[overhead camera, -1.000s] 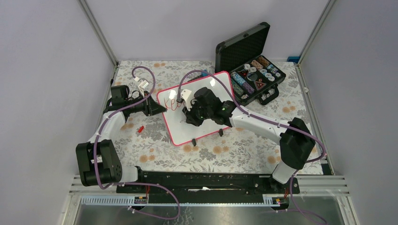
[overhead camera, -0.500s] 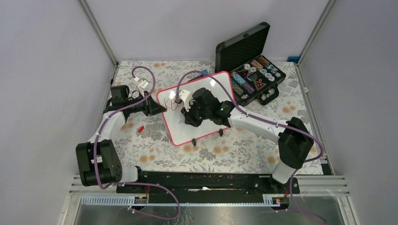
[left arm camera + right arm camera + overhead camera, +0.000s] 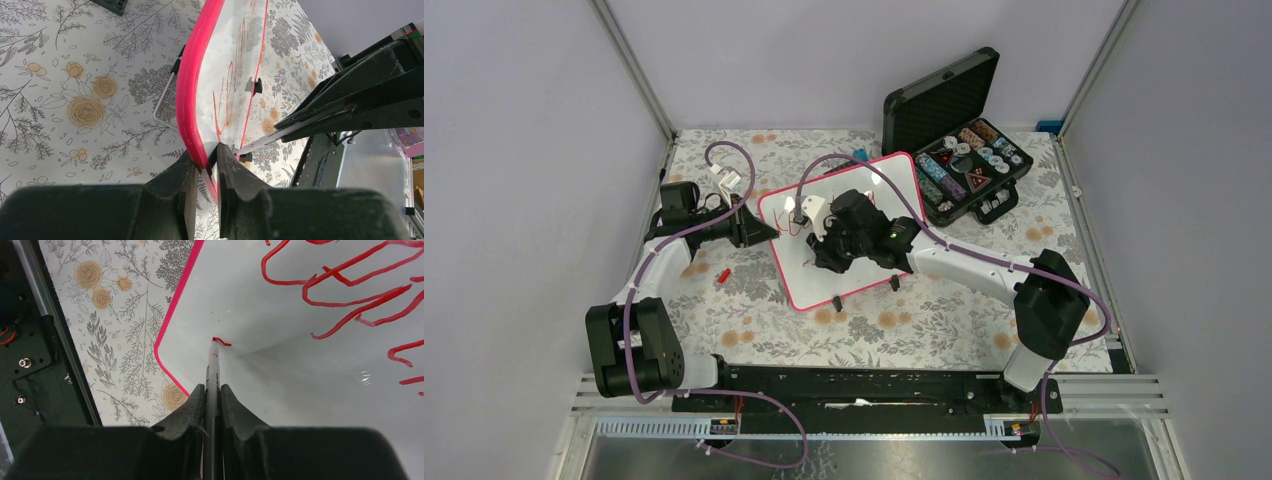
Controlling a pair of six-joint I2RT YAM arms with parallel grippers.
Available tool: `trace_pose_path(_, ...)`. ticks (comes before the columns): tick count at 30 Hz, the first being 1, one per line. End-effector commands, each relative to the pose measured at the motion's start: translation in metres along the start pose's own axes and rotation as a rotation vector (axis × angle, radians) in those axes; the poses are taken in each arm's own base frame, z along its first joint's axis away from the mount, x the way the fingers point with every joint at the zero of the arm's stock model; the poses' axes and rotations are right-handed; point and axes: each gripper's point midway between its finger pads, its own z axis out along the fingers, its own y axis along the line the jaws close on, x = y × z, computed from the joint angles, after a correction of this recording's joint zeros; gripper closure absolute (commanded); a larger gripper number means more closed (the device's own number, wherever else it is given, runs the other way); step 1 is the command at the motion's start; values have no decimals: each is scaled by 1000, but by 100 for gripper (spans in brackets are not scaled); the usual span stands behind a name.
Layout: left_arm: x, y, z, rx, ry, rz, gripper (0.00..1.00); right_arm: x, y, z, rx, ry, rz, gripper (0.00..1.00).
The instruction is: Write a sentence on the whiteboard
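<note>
The whiteboard [image 3: 814,282], white with a red-pink frame, stands tilted mid-table on two black feet. My left gripper [image 3: 767,231] is shut on its left edge, and the frame sits between the fingers in the left wrist view [image 3: 207,160]. My right gripper [image 3: 820,252] is shut on a marker [image 3: 212,371]. The marker's tip touches the board near its left edge, at a short fresh red stroke. Red handwritten strokes of the sentence [image 3: 350,285] fill the board above the tip. They also show in the left wrist view [image 3: 227,95], next to the marker [image 3: 270,137]. The right wrist hides most of the writing from above.
An open black foam-lined case [image 3: 969,150] with small parts stands at the back right, close to the board's far corner. A small red piece [image 3: 722,274] lies on the floral cloth left of the board. A blue object [image 3: 861,155] lies behind the board.
My right gripper has moved only slightly left with the marker, and its wrist still covers most of the writing from above. My left gripper has not moved.
</note>
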Motion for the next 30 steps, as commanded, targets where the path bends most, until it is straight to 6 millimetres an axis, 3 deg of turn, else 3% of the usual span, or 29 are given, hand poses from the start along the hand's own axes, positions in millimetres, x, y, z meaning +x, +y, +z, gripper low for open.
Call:
trace_pose_path(1,-10,1,1,-7,-21,109,100,2,6,-2,-14,5,-29,100)
trace_pose_path(13,-10,2,1,-8,-20,110,100,9,4,-7,3,16,-42,100)
trace_pose_path(30,-12,0,1,-5,-23,112,100,-29,-30,-27,105,-61,-32,100)
